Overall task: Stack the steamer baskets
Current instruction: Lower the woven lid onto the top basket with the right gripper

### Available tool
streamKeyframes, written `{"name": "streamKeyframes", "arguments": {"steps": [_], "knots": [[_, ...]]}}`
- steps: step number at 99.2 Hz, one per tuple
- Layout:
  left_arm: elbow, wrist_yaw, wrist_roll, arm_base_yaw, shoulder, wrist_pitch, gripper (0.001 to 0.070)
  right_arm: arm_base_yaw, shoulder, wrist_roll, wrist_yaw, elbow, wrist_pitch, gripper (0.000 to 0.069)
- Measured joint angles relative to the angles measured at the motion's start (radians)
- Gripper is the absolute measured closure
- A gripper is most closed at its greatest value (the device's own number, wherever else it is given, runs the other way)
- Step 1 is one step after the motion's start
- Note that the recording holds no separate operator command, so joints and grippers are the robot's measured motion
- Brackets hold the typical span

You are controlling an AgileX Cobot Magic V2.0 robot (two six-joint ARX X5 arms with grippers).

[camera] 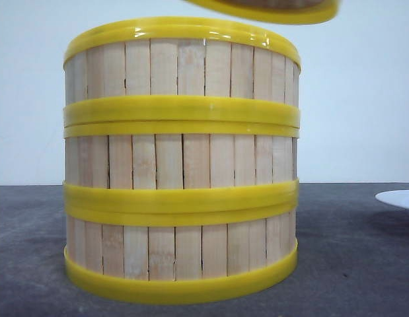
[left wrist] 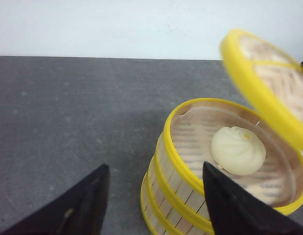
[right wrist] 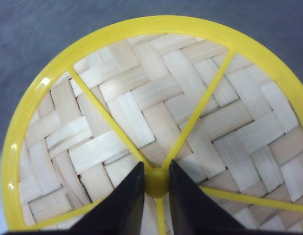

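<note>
A: Why's our right claw (right wrist: 156,183) pinching the lid (right wrist: 156,127) by its centre knob?

B: Keeps it level over the steamer baskets (camera: 181,158) stacked on the counter (camera: 356,264). Left claw (left wrist: 153,200) hangs spread beside them, bun (left wrist: 238,150) uncovered.

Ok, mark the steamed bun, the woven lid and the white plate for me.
steamed bun (left wrist: 238,150), left wrist view, on its pleated top.
woven lid (right wrist: 141,112), right wrist view, on the woven panel between the yellow spokes.
white plate (camera: 399,198), front view, on its visible rim at the right edge.
</note>
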Motion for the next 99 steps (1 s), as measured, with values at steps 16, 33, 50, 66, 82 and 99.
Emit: {"name": "streamKeyframes", "arguments": {"steps": [16, 33, 50, 66, 82, 99], "knots": [[0.0, 0.0, 0.0, 0.0, 0.0, 0.0, 0.0353, 0.059, 0.093, -0.022, 0.032, 0.059, -0.037, 0.0633], [0.0, 0.0, 0.0, 0.0, 0.0, -0.001, 0.0353, 0.092, 0.172, -0.041, 0.061, 0.108, -0.08, 0.0633], [-0.001, 0.0, 0.0, 0.0, 0.0, -0.001, 0.0353, 0.111, 0.216, -0.053, 0.084, 0.109, -0.097, 0.0633], [-0.001, 0.0, 0.0, 0.0, 0.0, -0.001, 0.0353, 0.111, 0.239, -0.062, 0.101, 0.111, -0.099, 0.0633], [-0.001, 0.0, 0.0, 0.0, 0.0, -0.001, 0.0353, 0.113, 0.249, -0.068, 0.106, 0.111, -0.129, 0.0633], [-0.001, 0.0, 0.0, 0.0, 0.0, -0.001, 0.0353, 0.114, 0.251, -0.07, 0.107, 0.111, -0.135, 0.0633]]}}
